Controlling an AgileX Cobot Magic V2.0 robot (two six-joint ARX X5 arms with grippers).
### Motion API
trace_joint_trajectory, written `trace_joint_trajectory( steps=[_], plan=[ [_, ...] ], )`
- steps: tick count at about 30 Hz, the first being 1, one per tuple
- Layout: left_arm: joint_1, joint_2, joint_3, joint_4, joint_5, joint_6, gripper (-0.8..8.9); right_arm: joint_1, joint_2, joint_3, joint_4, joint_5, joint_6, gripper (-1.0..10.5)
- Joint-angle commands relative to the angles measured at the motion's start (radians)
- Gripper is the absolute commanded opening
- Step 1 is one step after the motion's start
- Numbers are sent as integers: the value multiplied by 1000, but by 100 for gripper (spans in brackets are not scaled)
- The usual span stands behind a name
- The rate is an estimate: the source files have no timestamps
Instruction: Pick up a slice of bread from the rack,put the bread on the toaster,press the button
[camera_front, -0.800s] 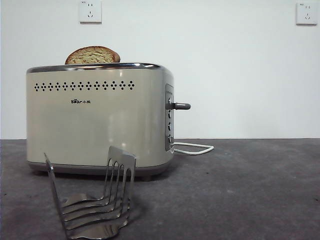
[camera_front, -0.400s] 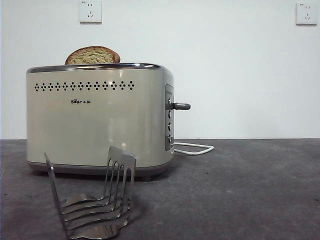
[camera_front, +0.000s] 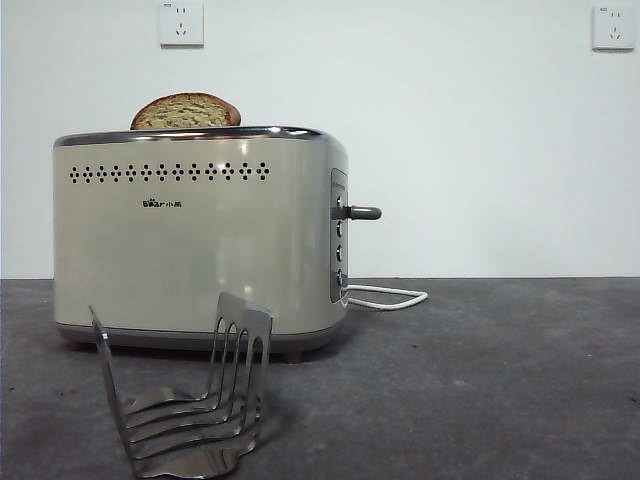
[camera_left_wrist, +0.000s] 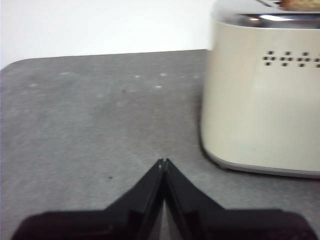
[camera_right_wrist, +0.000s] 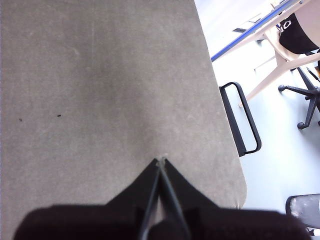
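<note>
The left gripper (camera_left_wrist: 163, 161) was clenched on nothing above bare table, with the toaster (camera_left_wrist: 260, 100) filling the right of its frame, so it seemed the nearer arm; the right gripper (camera_right_wrist: 161, 161), also pinched empty, saw only table (camera_right_wrist: 100, 75), its edge, and the floor and chairs beyond. Only the front view showed the button (camera_front: 362, 212), a stub pointing right at centre and not yet pressed, the bread (camera_front: 185, 110) standing in the toaster at upper left, and the bare rack (camera_front: 185, 400) at lower left.

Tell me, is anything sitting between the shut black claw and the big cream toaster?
No. In the left wrist view, only bare grey table lies between the left gripper and the toaster; the stretch holds nothing else.
</note>
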Motion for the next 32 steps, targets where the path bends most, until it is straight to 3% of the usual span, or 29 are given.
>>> trace_joint_trajectory(
  steps=[1, 28, 32],
  plan=[
    [-9, -2, -10, 5, 0, -7, -4, 0, 2, 2, 6, 0, 0, 0],
    [-8, 44, -10, 14, 0, -11, -4, -14, -30, 1, 35, -4, 0, 0],
    [-8, 52, -10, 14, 0, -11, -4, -54, -124, -27, 101, -11, -66, 0]
  ],
)
